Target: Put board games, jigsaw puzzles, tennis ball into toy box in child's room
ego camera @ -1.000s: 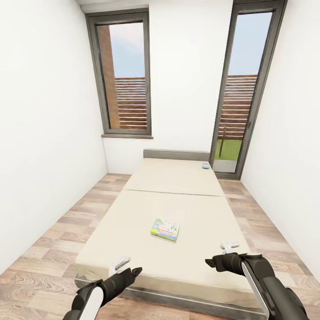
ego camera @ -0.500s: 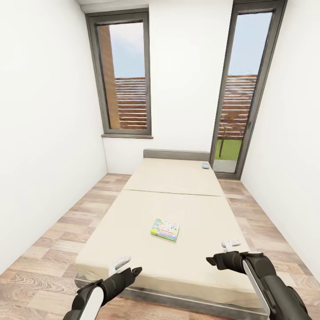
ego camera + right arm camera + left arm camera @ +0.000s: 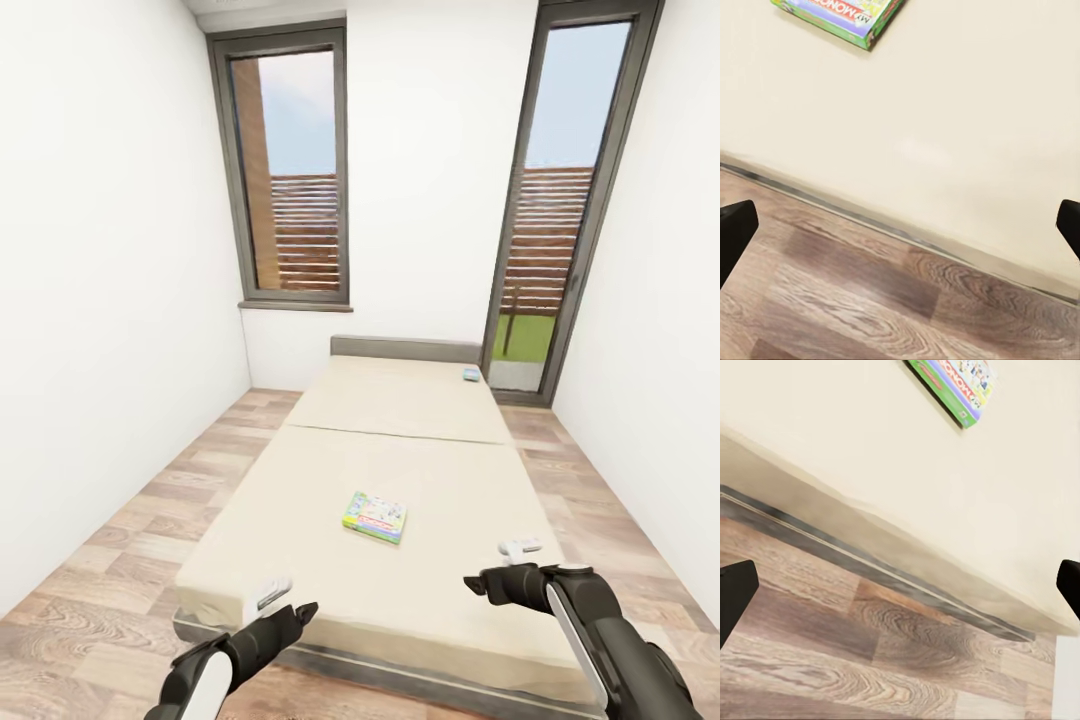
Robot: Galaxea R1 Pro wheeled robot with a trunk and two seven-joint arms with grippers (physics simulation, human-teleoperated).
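Board game with green edge (image 3: 374, 516) lies flat on the beige mattress of the bed (image 3: 300, 500), roughly mid-width, nearer the foot end than the headboard (image 3: 405, 348). Same box shows in my left wrist view (image 3: 955, 387) and right wrist view (image 3: 841, 16), lid up, print partly legible. Second board game (image 3: 470, 374), small and bluish at this range, sits far up by the headboard, on the side toward the glass door (image 3: 560, 210); detail too small to read.

My left gripper (image 3: 285, 605) hangs low over the foot edge of the bed, my right gripper (image 3: 495, 570) over the mattress corner on the other side. Both are released, fingers spread wide (dark tips at opposite edges of each wrist picture), nothing between them. Neither touches the green-edged box, which is well ahead of both.

Wood-plank floor (image 3: 130, 520) runs either side of the bed; window (image 3: 290, 170) behind, white walls around
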